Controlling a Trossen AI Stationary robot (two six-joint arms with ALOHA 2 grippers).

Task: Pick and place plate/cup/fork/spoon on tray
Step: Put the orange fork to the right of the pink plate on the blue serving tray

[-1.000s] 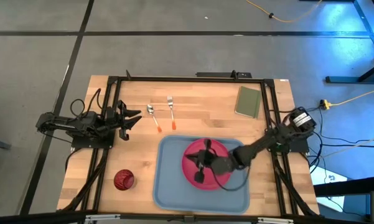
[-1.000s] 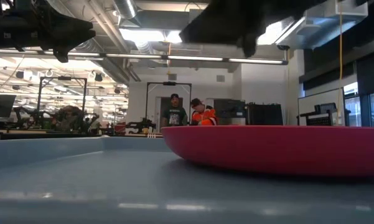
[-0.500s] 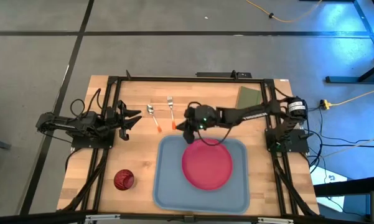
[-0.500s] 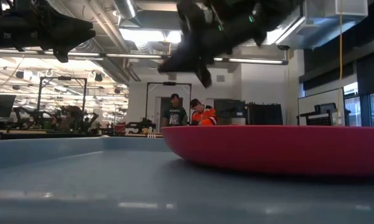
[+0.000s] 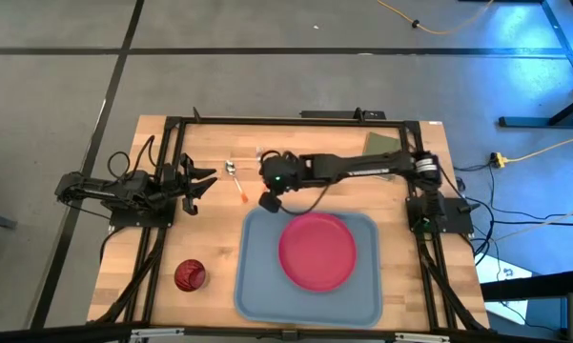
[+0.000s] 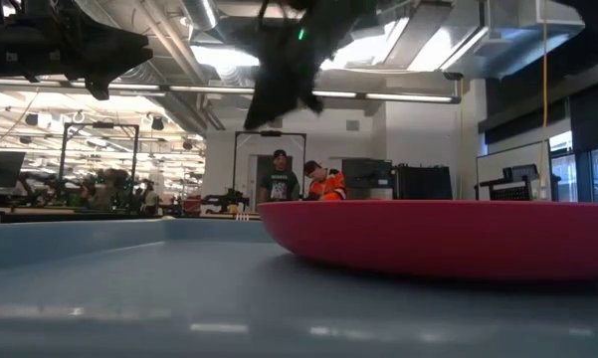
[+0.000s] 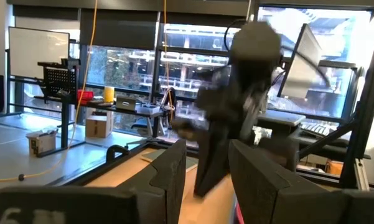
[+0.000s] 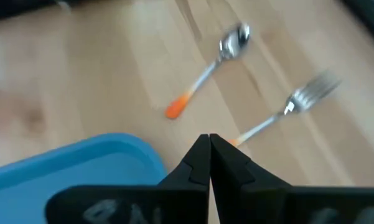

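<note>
The pink-red plate lies flat in the light blue tray. On the wood beyond the tray's far left corner lie the spoon and the fork. My right gripper hangs shut above the fork's handle end, which its fingertips hide. In the high view the right gripper sits just past the tray's far left corner, its arm over the fork. The dark red cup stands left of the tray. My left gripper waits open at the left, holding nothing.
A green pad lies at the far right, partly under the right arm. Black frame rails run along the table's far, left and right sides. People stand in the room behind the table.
My right gripper has left the plate and swung from over the tray toward the table's far left, turning but staying at about the same height, to a spot over the fork near the tray's far left corner. The plate stays flat on the tray.
</note>
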